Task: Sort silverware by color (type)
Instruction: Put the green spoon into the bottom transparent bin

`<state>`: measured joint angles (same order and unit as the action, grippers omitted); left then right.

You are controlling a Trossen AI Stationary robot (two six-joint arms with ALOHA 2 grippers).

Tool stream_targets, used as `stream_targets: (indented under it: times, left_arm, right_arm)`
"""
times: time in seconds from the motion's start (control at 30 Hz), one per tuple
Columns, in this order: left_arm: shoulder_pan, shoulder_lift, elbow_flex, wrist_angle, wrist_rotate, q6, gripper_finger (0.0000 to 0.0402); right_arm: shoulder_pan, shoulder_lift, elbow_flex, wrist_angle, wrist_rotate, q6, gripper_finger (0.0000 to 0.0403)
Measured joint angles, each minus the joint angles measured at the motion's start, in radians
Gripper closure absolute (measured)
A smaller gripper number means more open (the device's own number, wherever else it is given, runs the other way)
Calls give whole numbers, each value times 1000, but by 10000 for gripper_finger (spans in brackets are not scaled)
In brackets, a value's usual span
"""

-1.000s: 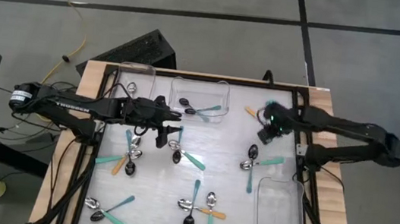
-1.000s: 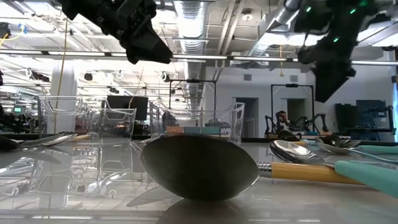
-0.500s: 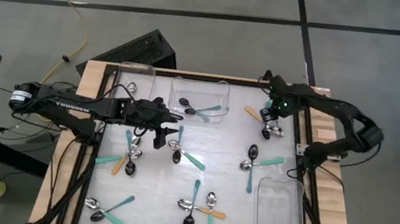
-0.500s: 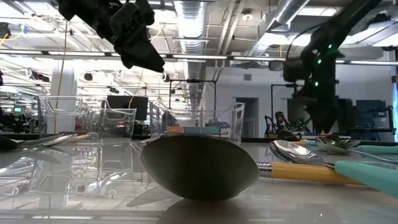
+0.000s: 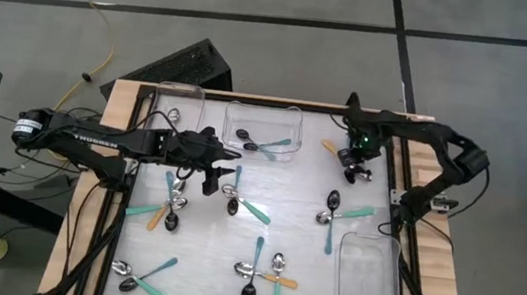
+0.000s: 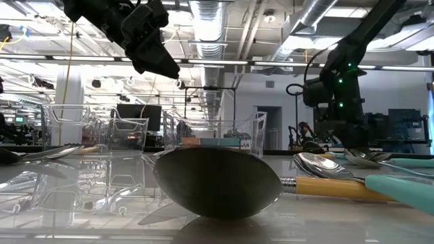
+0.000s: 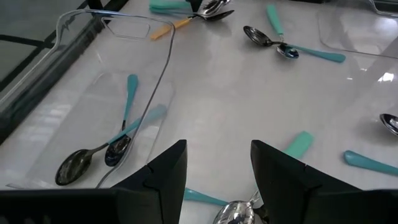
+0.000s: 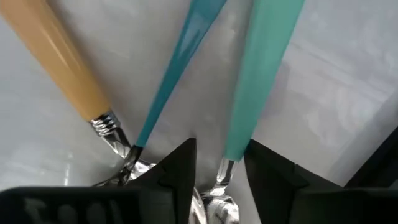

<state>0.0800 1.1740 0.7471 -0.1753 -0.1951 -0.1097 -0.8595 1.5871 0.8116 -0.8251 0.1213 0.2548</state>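
Two arms are over the table (image 5: pixel 303 238), and the spoons lie in little bunches all across it. On the left, the left gripper (image 5: pixel 211 177) hangs above the table, just beside the near edge of the far clear bin (image 5: pixel 298 132). Its fingers (image 7: pixel 160 177) are spread apart and hold nothing. Two teal-handled spoons (image 7: pixel 102 148) already lie inside that bin, and another small bunch of spoons (image 5: pixel 174 200) lies just near of this gripper. More spoons sit in the middle, like the cluster with an orange handle (image 5: pixel 263 271) at the near side. On the right, the right gripper (image 5: pixel 355 166) is down low at the far right part of the table, right on top of a bunch of three spoons there. The wrist view shows them well: an orange-handled spoon (image 8: pixel 59 56), a thin blue-handled spoon (image 8: pixel 177 68) and a teal-handled spoon (image 8: pixel 261 68). Their handles all point away from the gripper and fan out, and their metal necks lie near the fingertips. The neck of the teal-handled spoon runs straight into the gap between the two dark fingers (image 8: pixel 171 174), which are partly apart and not yet closed on it. So I think the right arm is the one to grab next, and the teal one is lined up best. The blue one's neck lies beside the orange one's, outside the left finger, so the fingers might catch just the teal one. A long clear bin (image 5: pixel 368 281) waits near the right edge, on the near side.
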Motion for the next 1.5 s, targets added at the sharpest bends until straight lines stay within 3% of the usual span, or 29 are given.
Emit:
stream_targets:
  times: [0.13, 0.23, 0.33, 0.57, 0.73, 0.87, 1.03, 1.33, 1.5]
  left_arm:
    - [0, 0, 0, 0, 4, 0, 239]
    - [-2, 0, 0, 0, 5, -1, 239]
    - [-6, 0, 0, -2, 6, -7, 239]
    - [-36, 0, 0, -22, 5, -8, 239]
    - [-59, 0, 0, -23, -12, -8, 239]
    - [-69, 0, 0, -23, -48, -8, 239]
    - [-70, 0, 0, -23, -56, -5, 239]
    - [-70, 1, 0, -5, -69, 19, 239]
    - [-70, 1, 0, 15, -80, 20, 239]
  right_arm:
    - [10, -19, -4, -3, 24, 16, 314]
    - [7, -54, -5, -1, 111, 45, 361]
    - [-4, -118, -5, -2, 153, 42, 360]
    - [-16, -361, -5, 32, 143, -7, 358]
    - [80, -560, -5, 60, 16, -87, 357]
    - [264, -707, -17, 128, -131, -171, 356]
    - [579, -849, -49, 229, -371, -260, 356]
    - [1124, -902, -50, 231, -409, -305, 355]
    - [1341, -864, -50, 225, -328, -282, 355]
